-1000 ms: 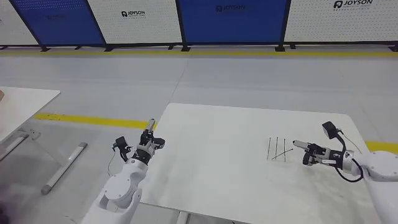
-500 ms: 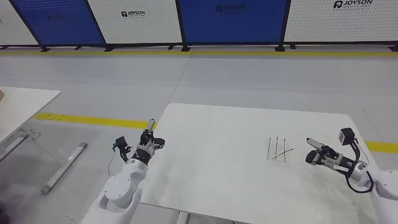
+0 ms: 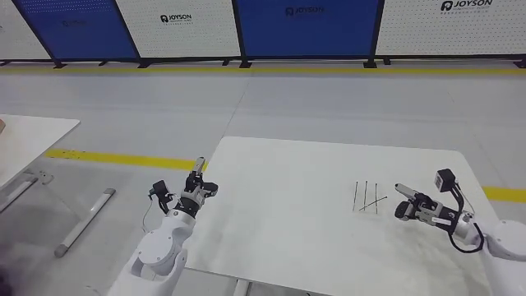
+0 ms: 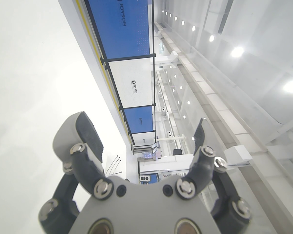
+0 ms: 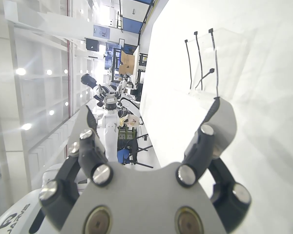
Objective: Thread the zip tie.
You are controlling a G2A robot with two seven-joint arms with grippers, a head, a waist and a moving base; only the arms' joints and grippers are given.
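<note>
Top view: grey hall floor crossed by a yellow floor line (image 3: 123, 159), closed off at the back by blue and white pegboard panels (image 3: 308, 12). In front, a white rectangular table (image 3: 288, 214), most of its middle bare and open for travel. Four thin black plastic zip ties (image 3: 367, 197) flat on the right part of the top, three side by side in a row, the fourth slanted across them, well in from the near and far edges. Right gripper (image 3: 399, 196) just beside them, toward the table's right edge, apart from them, fingers spread, nothing held. Left gripper (image 3: 200, 173) at the left edge near the far corner, well apart from the ties, with a wide stretch of bare top between.

Left wrist view: left gripper (image 4: 144, 125) spread wide, nothing between the dark ribbed pads (image 4: 91, 132). Table edge running alongside the yellow line and the panels. Zip ties (image 4: 114, 163) small and far off past one finger.

Right wrist view: right gripper (image 5: 152, 107) wide open and empty, one finger over the table, the other seen against the hall beyond the table's edge. Zip ties (image 5: 200, 59) close ahead of the tips, untouched, three with square heads at their far ends, the fourth bent across. Bare white top all round them.
</note>
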